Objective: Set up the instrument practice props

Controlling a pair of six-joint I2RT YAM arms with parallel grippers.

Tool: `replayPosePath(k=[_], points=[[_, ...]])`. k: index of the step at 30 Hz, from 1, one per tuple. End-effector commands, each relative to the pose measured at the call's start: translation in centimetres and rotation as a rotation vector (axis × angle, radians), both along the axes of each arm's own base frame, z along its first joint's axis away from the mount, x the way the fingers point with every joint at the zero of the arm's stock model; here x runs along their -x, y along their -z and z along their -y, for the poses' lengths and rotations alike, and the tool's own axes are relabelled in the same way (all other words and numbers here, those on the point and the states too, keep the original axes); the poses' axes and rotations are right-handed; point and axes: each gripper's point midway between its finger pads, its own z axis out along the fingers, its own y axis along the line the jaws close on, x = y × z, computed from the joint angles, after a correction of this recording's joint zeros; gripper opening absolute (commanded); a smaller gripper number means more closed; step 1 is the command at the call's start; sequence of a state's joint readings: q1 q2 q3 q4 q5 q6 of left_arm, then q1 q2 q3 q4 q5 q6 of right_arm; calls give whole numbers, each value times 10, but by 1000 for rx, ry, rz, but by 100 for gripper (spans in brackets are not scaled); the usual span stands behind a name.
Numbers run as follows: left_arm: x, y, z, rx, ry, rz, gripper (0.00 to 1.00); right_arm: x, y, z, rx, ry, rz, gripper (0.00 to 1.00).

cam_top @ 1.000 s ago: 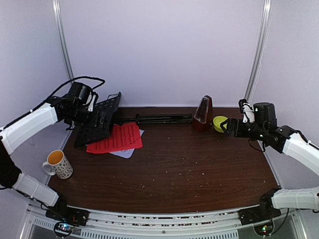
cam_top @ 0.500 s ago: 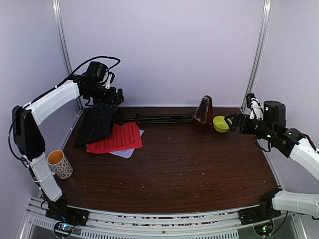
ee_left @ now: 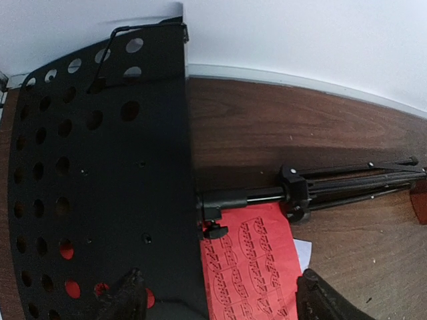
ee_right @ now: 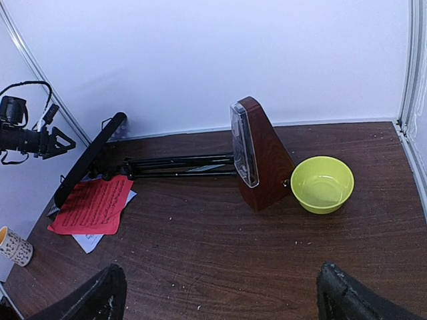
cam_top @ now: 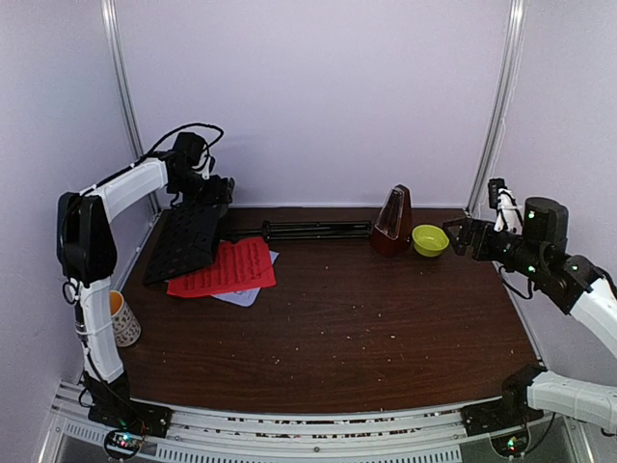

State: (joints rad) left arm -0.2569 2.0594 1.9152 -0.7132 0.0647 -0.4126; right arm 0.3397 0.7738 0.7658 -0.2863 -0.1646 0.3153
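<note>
music stand [cam_top: 253, 232] is lying down along the back of the table [cam_top: 366, 328], long axis running left to right. its perforated desk [cam_top: 185, 241] is at the left end and the folded legs [cam_top: 318, 230] point right toward the metronome [cam_top: 392, 220]. from the right wrist view the desk looks tipped up on edge rather than dead flat.

left gripper [ee_left: 223, 300] hangs right over the desk, fingers spread wide with nothing in them. so the left arm is way nearer, and i'd guess it goes down for the desk or the joint where the shaft meets it.

red sheet [cam_top: 227, 268] sits partly under the desk's lower edge, with the white sheet [cam_top: 243, 295] poking out beneath it. 2 thin papers, could slide if the stand drags.

right gripper [ee_right: 227, 297] is wide open and empty too, just right of the yellow-green bowl [cam_top: 429, 239]. the metronome is a glossy brown pyramid, upright, just beside the bowl.

stand is matte black metal full of round holes, with skinny tube legs.
</note>
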Motion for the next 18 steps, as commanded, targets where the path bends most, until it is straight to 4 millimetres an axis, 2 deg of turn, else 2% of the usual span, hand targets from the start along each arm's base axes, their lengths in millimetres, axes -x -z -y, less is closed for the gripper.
replayPosePath(k=[1, 7, 13, 18], points=[[-17, 2, 1, 25, -8, 15, 76, 3, 0, 2, -15, 3, 9, 100], [-28, 30, 1, 15, -27, -26, 64, 3, 0, 2, -35, 5, 15, 100], [-38, 49, 8, 45, -37, -52, 58, 3, -7, 3, -68, 19, 41, 100], [-43, 63, 12, 58, -30, -71, 44, 1, -7, 5, -81, 31, 43, 100]])
